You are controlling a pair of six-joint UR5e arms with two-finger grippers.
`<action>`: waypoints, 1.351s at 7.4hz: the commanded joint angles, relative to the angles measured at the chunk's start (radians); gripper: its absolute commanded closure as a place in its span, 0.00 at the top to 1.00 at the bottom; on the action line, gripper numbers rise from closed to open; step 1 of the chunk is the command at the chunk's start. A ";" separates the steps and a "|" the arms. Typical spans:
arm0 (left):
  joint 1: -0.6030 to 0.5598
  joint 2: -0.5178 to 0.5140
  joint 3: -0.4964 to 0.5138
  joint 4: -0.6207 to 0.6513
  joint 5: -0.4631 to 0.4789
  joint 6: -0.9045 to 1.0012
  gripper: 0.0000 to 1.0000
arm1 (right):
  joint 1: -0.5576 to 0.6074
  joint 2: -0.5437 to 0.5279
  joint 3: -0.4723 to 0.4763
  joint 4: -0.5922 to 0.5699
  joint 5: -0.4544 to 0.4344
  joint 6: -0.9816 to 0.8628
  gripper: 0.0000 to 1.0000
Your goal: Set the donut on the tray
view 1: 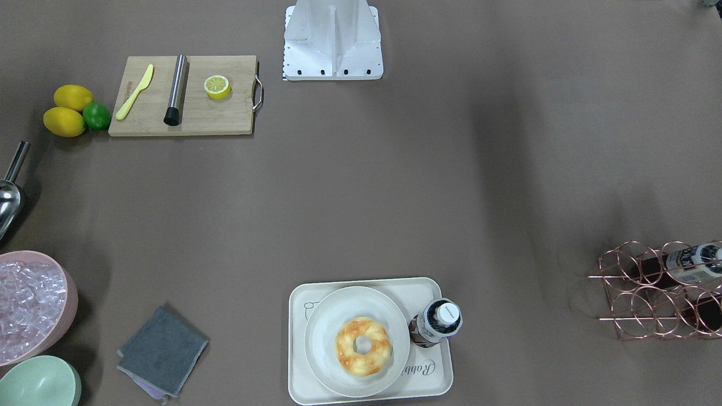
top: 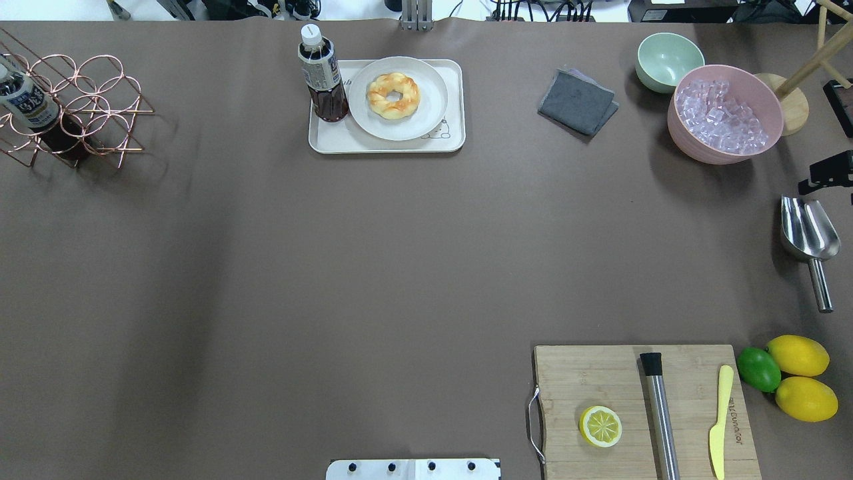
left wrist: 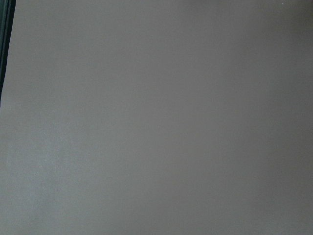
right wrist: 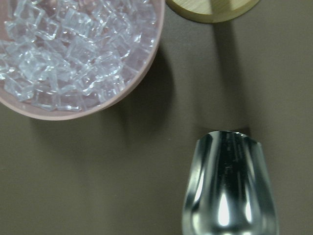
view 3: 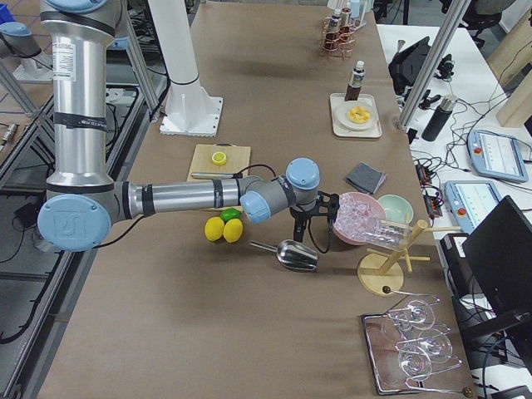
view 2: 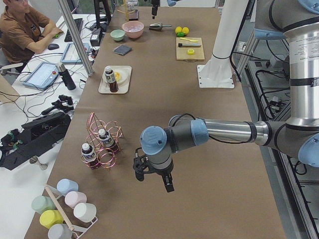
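The donut [view 1: 362, 345], a twisted golden ring, lies on a round off-white plate [view 1: 321, 332] that sits on the cream tray [view 1: 434, 378] at the table's far side from the robot. It also shows in the overhead view [top: 394, 95] on the plate [top: 426, 120] and tray [top: 333, 141]. A dark drink bottle [top: 322, 73] stands upright on the tray beside the plate. My left gripper [view 2: 153, 180] hangs over bare table near the wire rack, far from the tray; I cannot tell its state. My right gripper [view 3: 313, 218] hangs between the ice bowl and the scoop; I cannot tell its state.
A pink bowl of ice [top: 726, 115], a metal scoop [top: 808, 233], a green bowl [top: 668, 60] and a grey cloth [top: 577, 101] lie on the robot's right. A cutting board [top: 640, 407] holds a halved lemon, a knife and a steel rod. A copper bottle rack [top: 66, 107] stands far left.
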 commanded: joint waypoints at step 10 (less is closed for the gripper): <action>0.017 -0.026 -0.008 -0.012 -0.043 -0.001 0.98 | 0.228 0.004 -0.067 -0.271 -0.036 -0.654 0.99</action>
